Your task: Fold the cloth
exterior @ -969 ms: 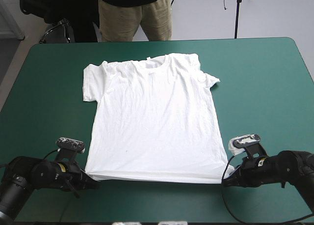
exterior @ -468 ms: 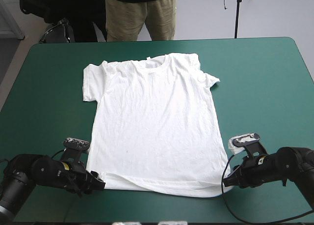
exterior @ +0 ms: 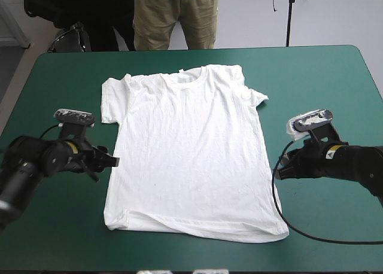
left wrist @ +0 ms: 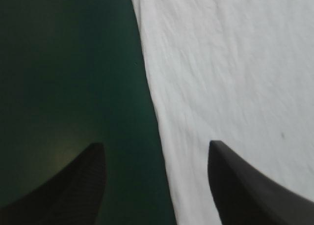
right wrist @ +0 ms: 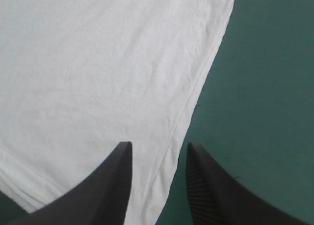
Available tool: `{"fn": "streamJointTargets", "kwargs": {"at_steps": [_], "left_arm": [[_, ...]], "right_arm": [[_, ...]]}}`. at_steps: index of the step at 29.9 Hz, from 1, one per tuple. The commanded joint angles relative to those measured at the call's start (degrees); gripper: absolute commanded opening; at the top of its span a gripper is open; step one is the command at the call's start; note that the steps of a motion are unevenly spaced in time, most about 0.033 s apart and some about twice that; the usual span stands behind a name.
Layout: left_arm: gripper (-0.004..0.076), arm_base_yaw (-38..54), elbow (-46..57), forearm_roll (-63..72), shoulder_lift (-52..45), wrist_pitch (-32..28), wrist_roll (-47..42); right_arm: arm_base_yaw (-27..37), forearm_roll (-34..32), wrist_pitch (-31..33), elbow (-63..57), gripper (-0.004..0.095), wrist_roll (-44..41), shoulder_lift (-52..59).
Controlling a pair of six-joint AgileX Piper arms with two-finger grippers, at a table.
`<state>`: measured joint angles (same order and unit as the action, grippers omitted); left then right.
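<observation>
One counter (exterior: 335, 64) with rounded corners carries everything, under a smooth, matt teal-green cover (exterior: 54, 226). On it lies one T-shirt (exterior: 191, 148), spread flat at the middle of the counter, with its collar (exterior: 182, 78) toward 12 o'clock and its hem (exterior: 197, 229) toward 6 o'clock. It is thin white cloth, finely wrinkled all over, a tall shape that widens toward the hem. It has two short sleeves. One sleeve (exterior: 109, 100) lies flat at about 10 o'clock of the body, and the other sleeve (exterior: 254, 97), at about 2 o'clock, looks smaller and rumpled. Along the hem a soft ridge of doubled cloth runs from 7 toward 5 o'clock. There are two grippers. The left gripper (exterior: 114, 161) sits at 9 o'clock of the T-shirt, just beside its side edge. Its two black fingers (left wrist: 235, 185), shaped like curved fins, stand wide apart and hold nothing, one above bare cover and one above the cloth, with the side edge running between them. The right gripper (exterior: 281, 169) sits at 3 o'clock of the T-shirt. Its two fingers (right wrist: 103, 185) are parted by a narrower gap and hold nothing, and the other side edge passes between them. A fine grid texture shows on a finger of each gripper. No finger touches the cloth.
</observation>
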<state>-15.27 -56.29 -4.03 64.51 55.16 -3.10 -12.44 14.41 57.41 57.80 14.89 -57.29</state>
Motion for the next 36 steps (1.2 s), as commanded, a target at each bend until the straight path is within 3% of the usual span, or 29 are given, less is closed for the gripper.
{"fn": "streamJointTargets", "kwargs": {"at_steps": [1,10,26,29,34,36], "left_arm": [[0.0447,-0.10,-3.89,-1.27,8.90,-6.57,-1.35],[0.0447,7.27,-14.53,9.94,27.07,-11.53,1.71],[0.0399,7.80,-17.12,13.11,38.31,-15.74,2.50],[0.0320,7.70,-17.12,15.14,38.82,-15.71,3.97],[0.0003,7.70,-17.12,15.65,38.92,-14.35,7.41],[-0.0015,7.70,-17.12,15.65,38.92,-13.67,9.31]], "right_arm": [[0.32,0.59,-3.53,3.17,0.0352,1.56,-2.23],[0.32,2.47,-4.54,3.15,0.0351,4.12,-6.85],[0.32,3.95,-6.80,3.15,0.0337,5.13,-6.94],[0.32,3.95,-6.94,3.15,0.0337,5.13,-6.94],[0.32,3.83,-8.64,3.15,0.0336,5.13,-6.94],[0.32,3.71,-9.48,3.15,0.0336,4.87,-6.94]]}}
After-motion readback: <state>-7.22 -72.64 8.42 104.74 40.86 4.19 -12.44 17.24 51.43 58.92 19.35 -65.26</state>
